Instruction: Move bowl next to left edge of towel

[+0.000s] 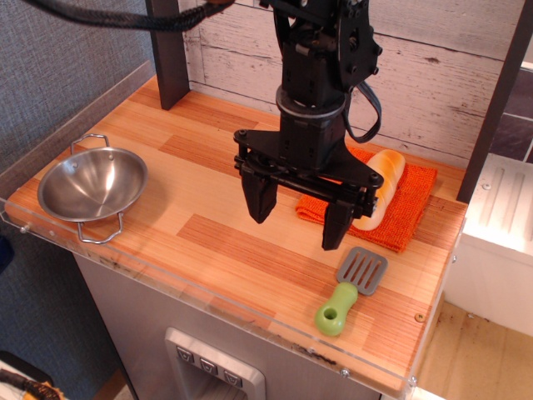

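Note:
The shiny steel bowl (92,183) with two wire loop handles sits at the left front corner of the wooden table, empty. The orange towel (404,208) lies at the right back, partly hidden by my arm, with a bread roll (383,185) lying on it. My gripper (297,215) hangs over the middle of the table, just left of the towel's left edge. Its two black fingers are spread wide apart and hold nothing. The bowl is far to the left of the gripper.
A grey spatula with a green handle (351,288) lies near the front right, just below the towel. A dark post (169,54) stands at the back left. A clear plastic lip (208,296) runs along the table's front edge.

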